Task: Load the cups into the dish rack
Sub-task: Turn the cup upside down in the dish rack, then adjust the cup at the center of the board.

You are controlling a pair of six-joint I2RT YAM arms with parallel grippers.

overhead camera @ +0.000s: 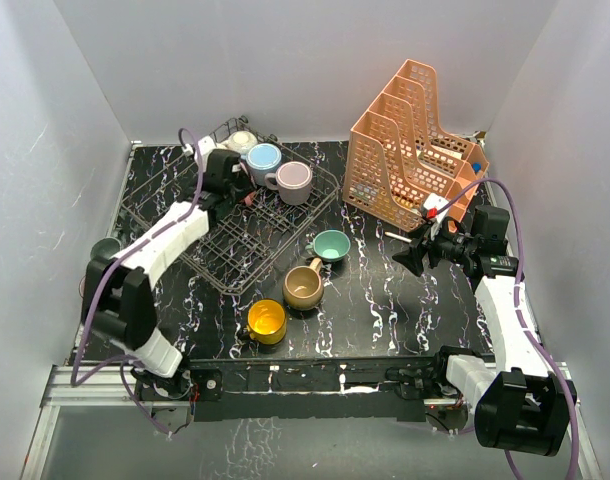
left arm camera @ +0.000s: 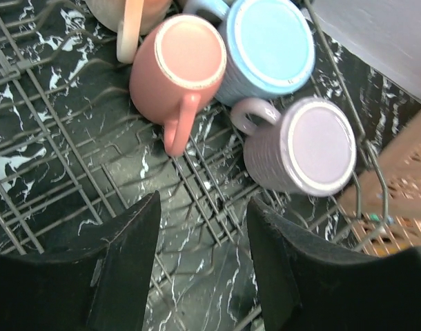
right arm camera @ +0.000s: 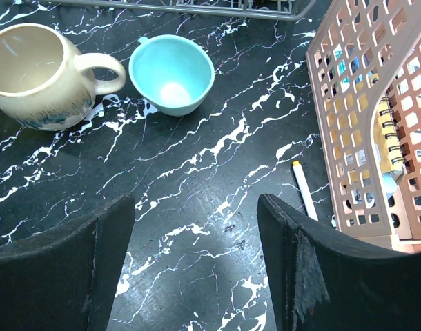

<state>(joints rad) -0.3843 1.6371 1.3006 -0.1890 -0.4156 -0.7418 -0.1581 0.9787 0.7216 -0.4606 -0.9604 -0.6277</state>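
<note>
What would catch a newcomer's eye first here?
The tall orange organizer at the far right of the black table stands out first. Then the dish rack at the left, with a pink cup, blue cup and lilac cup upturned inside. A teal cup, tan cup and yellow cup sit upright beside it.

Left gripper [left arm camera: 203,207] above the dish rack [left arm camera: 59,117], jaws apart, nothing between them. Three mugs upside down in the rack: pink mug [left arm camera: 183,58] with its handle toward the gripper, touching the blue mug [left arm camera: 266,45]; lilac mug [left arm camera: 314,145] just beside them. Cream mug [left arm camera: 131,24] cut off at the top edge. Orange organizer [left arm camera: 404,172] at right, on the black marbled table [left arm camera: 362,69].
</note>
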